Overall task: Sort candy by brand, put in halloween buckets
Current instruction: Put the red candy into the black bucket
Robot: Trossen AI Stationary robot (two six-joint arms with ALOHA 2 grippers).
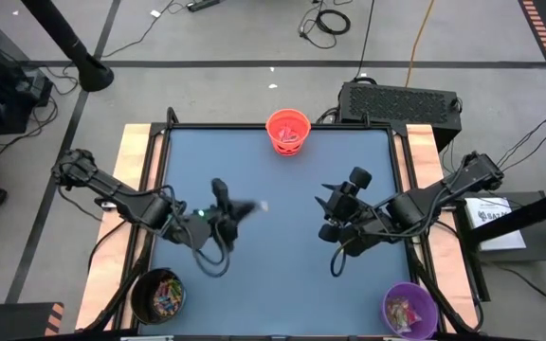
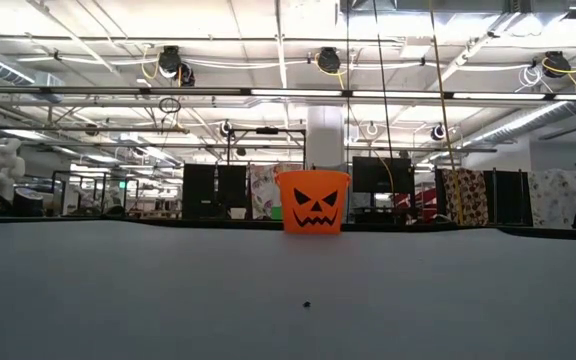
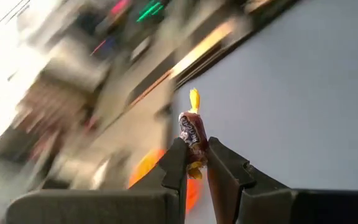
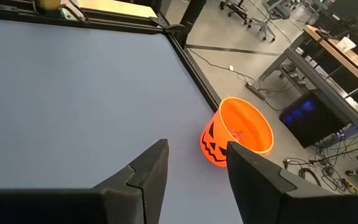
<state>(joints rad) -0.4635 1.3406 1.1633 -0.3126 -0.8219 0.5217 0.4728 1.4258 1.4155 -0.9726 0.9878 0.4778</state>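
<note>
The left gripper (image 3: pixel 194 163) pinches a small twist-wrapped candy with a dark red, printed, shiny body and a yellow twisted end (image 3: pixel 192 127); its fingers (image 3: pixel 174 168) clamp the lower part of the body, while the upper body and its yellow twist stand free above them; in the high view this gripper (image 1: pixel 245 207) sits left of centre over the grey-blue desk (image 1: pixel 282 284).

Such a sweet is judged very light, its foil slick and crushable; the firm middle gives the safest hold, since a twisted end would likely slip or unwind.

The right gripper (image 4: pixel 194 165) hovers right of centre with fingers spread and nothing between them.

The bright orange plastic pumpkin-face bucket (image 1: pixel 288 131) stands at upper centre; the black round bucket (image 1: pixel 157 294) at lower left and the purple round bucket (image 1: pixel 409 309) at lower right both hold wrapped sweets.
</note>
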